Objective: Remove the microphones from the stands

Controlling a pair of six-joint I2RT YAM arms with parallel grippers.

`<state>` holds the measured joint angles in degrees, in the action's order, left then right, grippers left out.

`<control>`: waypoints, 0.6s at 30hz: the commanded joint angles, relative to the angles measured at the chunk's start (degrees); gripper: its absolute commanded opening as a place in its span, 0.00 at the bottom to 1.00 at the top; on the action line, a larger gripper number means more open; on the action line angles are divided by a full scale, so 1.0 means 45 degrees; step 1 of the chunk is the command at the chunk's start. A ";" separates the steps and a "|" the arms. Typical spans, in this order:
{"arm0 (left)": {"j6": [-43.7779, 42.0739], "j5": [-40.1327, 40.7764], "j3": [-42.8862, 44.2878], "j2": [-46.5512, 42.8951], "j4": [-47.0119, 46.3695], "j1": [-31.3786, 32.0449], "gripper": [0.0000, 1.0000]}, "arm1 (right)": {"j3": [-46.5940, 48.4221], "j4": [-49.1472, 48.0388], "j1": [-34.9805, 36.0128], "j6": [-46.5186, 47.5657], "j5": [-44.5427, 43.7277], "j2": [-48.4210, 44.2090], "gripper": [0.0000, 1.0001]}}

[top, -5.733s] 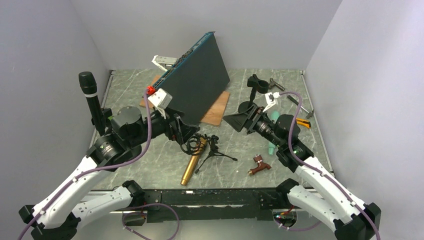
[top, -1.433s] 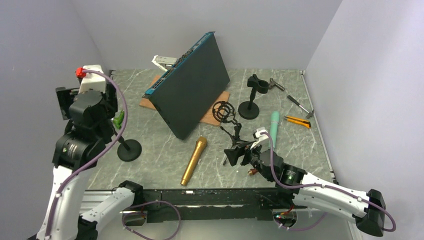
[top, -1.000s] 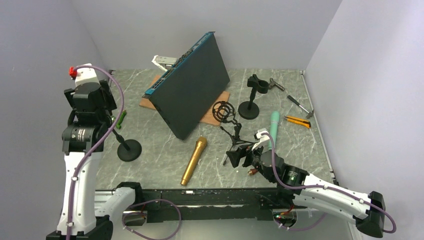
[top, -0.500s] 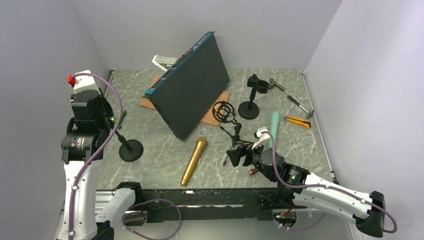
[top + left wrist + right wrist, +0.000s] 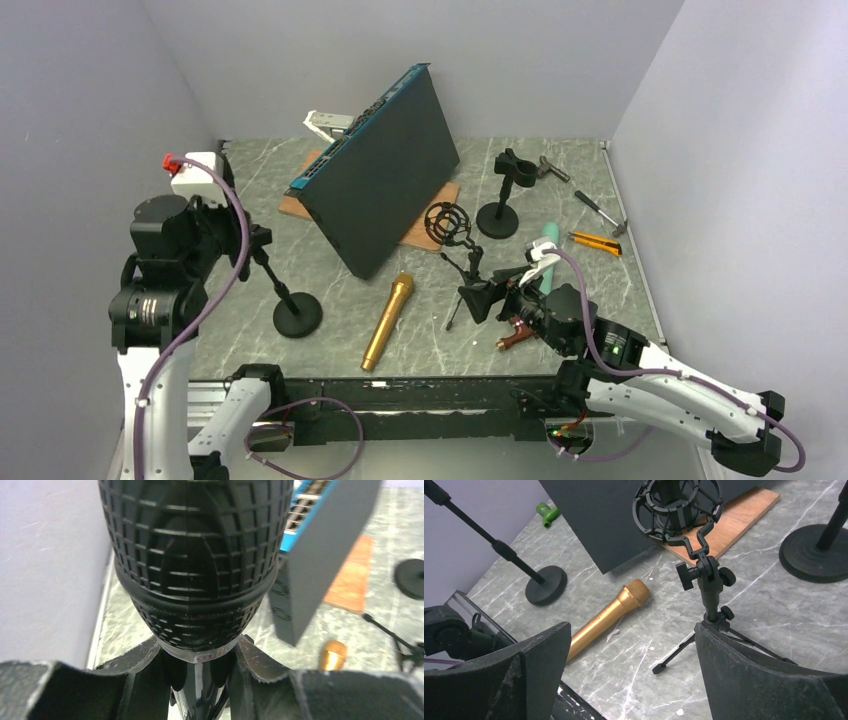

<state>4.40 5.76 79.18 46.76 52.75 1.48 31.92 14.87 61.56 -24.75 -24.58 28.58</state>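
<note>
Top external first: left hand [image 5: 243, 240] clamped on the black microphone [image 5: 195, 565]

Top external: at the left of the frame the left hand sits at the top of a leaning stand [image 5: 280, 285], whose round base rests on the surface [image 5: 620, 290]. The black microphone is hidden behind that hand, and I cannot tell whether the stand's clip holds it. At lower centre the right hand [image 5: 490, 295] is spread wide and empty, near a small tripod [image 5: 452, 225]. A gold microphone [image 5: 388, 320] lies flat between stand and tripod.

Left wrist: the black microphone's mesh head fills the upper centre. The fingers [image 5: 145, 680] are closed on the neck just below it. A dark panel [image 5: 325, 555] leans at upper right.

Right wrist: the fingers [image 5: 539, 670] stand far apart at the lower corners with nothing between them. The tripod is at upper centre, the gold microphone left of centre, and the stand's base at the left.
</note>
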 commanded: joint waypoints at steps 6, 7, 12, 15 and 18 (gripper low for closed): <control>-0.0699 -0.4044 -0.1200 -0.1400 -0.2501 0.2010 0.00 | 0.0965 0.0597 0.0038 0.0714 0.0124 -0.0012 0.95; -0.0695 -0.4052 -0.1351 -0.1426 -0.2694 0.2479 0.00 | 0.0996 0.0591 0.0047 0.0715 0.0139 0.0045 0.95; -0.0231 -0.3717 -0.1896 -0.0899 -0.3567 0.4977 0.00 | 0.1115 0.0467 0.0046 0.0572 0.0275 0.0113 0.95; 0.0240 -0.3698 -0.2167 -0.0457 -0.4159 0.5806 0.00 | 0.1320 0.0536 0.0061 0.0521 0.0286 0.0119 0.95; 0.0746 -0.4297 -0.2637 -0.0237 -0.5201 0.6282 0.00 | 0.1655 0.0682 0.0055 0.0602 0.0252 0.0176 0.95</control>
<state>2.17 -9.04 69.76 43.88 36.53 27.18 35.31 17.74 61.56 -22.90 -23.57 29.30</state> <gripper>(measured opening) 0.410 0.951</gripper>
